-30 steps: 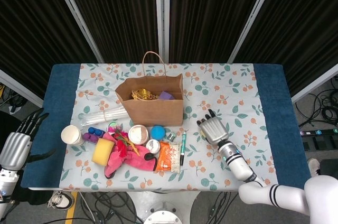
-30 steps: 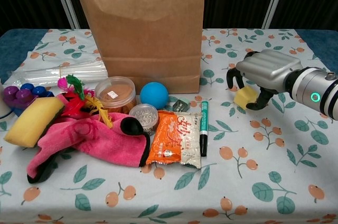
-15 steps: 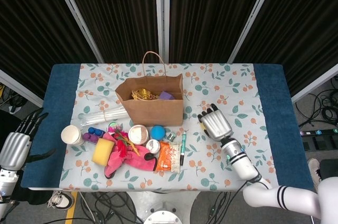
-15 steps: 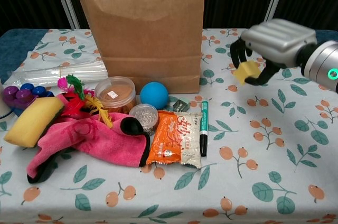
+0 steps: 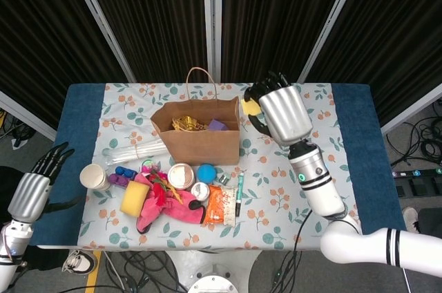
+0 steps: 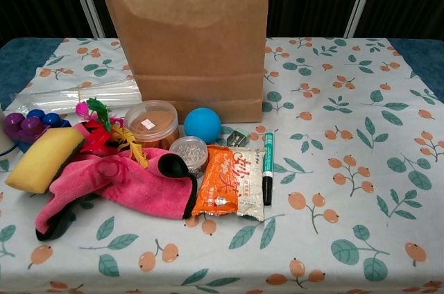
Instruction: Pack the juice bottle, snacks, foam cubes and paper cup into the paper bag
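Up and over goes the right hand [image 5: 276,110] w/ its small yellow foam cube [image 5: 249,107]: a sec ago it was low over the floral tablecloth [image 5: 290,141] right of the bag, now it's raised by the right rim of the brown paper bag [image 5: 197,134] and gone from chest view. Fingers curl round the cube, pinching it; cube sits at the hand's left edge, just beside the bag mouth, not yet inside.

Left hand [image 5: 31,193] hangs off the near-left table edge, fingers spread, nothing in it.

Handling, my read: foam's feather-light, soft, squashy, matte, not slippery, nothing to break. Grab across opposite flat faces, gentle squeeze only. Bag is thin creased paper w/ a twine-like loop handle [image 5: 199,79], standing open, prob easy to knock over, so approach from above.

Inside the bag: something gold and crinkly plus a purple block. Near-left of it wait the white paper cup [image 5: 92,176], glossy orange snack packet [image 6: 227,183], yellow sponge block [image 6: 43,158], limp pink cloth [image 6: 121,186].
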Robot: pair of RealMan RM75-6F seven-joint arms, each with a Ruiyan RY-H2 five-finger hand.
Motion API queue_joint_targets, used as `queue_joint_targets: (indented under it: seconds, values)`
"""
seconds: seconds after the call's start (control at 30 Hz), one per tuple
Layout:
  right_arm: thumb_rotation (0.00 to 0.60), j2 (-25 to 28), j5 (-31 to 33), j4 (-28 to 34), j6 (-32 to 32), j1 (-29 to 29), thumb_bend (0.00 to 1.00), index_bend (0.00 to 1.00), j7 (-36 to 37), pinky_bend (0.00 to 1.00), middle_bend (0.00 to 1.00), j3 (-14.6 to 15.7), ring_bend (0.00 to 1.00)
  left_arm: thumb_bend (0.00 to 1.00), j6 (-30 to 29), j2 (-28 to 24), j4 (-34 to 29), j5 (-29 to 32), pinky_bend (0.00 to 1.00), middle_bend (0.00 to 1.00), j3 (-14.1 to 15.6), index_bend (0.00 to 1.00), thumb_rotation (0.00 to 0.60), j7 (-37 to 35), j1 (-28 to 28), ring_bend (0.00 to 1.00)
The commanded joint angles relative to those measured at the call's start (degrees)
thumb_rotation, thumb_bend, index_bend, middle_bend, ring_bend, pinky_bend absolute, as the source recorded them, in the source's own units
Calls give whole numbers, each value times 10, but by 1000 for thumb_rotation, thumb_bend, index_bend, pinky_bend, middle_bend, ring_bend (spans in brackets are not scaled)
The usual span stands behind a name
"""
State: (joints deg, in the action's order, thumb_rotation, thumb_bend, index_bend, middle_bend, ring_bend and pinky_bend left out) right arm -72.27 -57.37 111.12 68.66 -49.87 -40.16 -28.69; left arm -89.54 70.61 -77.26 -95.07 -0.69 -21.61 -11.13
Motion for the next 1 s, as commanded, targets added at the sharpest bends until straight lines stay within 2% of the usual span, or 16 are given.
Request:
queue_joint_targets:
  seconds: [0.03, 0.1, 0.27, 0.37, 0.47, 0.57, 0.67, 0.83, 0.93, 1.0]
  values:
    - [600, -23, 45, -9, 3, -51, 240, 519, -36, 218, 539, -20, 371, 92, 1, 0, -1, 1, 156, 102, -1, 135, 600, 1, -1, 62]
    - [600, -44, 74, -21, -3, -75, 237, 519, -49, 218, 538, -17, 370, 92, 2, 0, -2, 3, 156, 102, -2, 134, 600, 0, -1, 62]
    - [600, -102, 101, -69, 5, -117, 231, 513, -65, 209, 517, -2, 363, 93, 3, 1, 2, 8, 156, 102, -3, 134, 600, -4, -1, 63]
    - [600, -132, 114, -93, 17, -132, 210, 464, -67, 179, 487, 3, 321, 93, 2, 0, 5, 11, 156, 102, -5, 135, 600, -7, 0, 63]
    - [600, -144, 120, -109, 25, -141, 154, 357, -77, 95, 415, 12, 215, 93, 3, -1, 8, 13, 156, 103, -6, 134, 600, -11, -1, 62]
    - [600, -145, 117, -115, 27, -142, 79, 152, -71, 5, 252, 17, 42, 93, 5, 1, 10, 14, 156, 102, -5, 135, 600, -12, -1, 63]
    - [600, -142, 104, -114, 28, -137, 7, 36, -53, 0, 132, 21, 0, 92, 6, 2, 12, 13, 156, 102, -3, 134, 600, -12, -1, 62]
    - [600, -125, 95, -90, 32, -121, 0, 0, -21, 0, 114, 23, 0, 92, 6, 2, 10, 13, 156, 102, -2, 135, 600, -8, 0, 63]
    - [600, -104, 47, -50, 56, -94, 0, 0, -2, 0, 119, 42, 0, 92, 5, -1, 9, 15, 156, 102, -1, 134, 600, -7, 3, 63]
    - [600, -72, -2, -5, 84, -61, 0, 0, 7, 0, 133, 66, 0, 92, 7, -3, 9, 17, 156, 103, 0, 134, 600, -6, 4, 62]
